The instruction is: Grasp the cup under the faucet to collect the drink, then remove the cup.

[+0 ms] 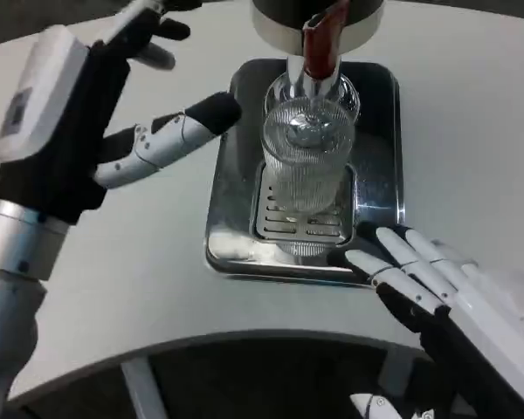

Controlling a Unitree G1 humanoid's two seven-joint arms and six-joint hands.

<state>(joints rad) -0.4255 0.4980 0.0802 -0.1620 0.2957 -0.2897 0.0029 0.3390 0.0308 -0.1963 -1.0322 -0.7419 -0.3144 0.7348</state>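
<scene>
A clear ribbed cup (pixel 307 166) is seen standing on the metal tray (pixel 384 175) under the faucet (pixel 319 48), just right of the left hand (pixel 113 113). That hand is held up with fingers apart, holding nothing. The right hand (pixel 445 292) is held above the worktop (pixel 472 105), fingers spread at the tray's near corner, below the cup.

A white table (pixel 157 262) fills most of the view, its near edge curving across the bottom. Below that edge lies a dark floor (pixel 271 375) crossed by a pale bar (pixel 140 384) at near left. On the table, far and right of centre, sits a shiny metal tray (pixel 384 157) with a slotted grate (pixel 297 225) set in its near half.
</scene>
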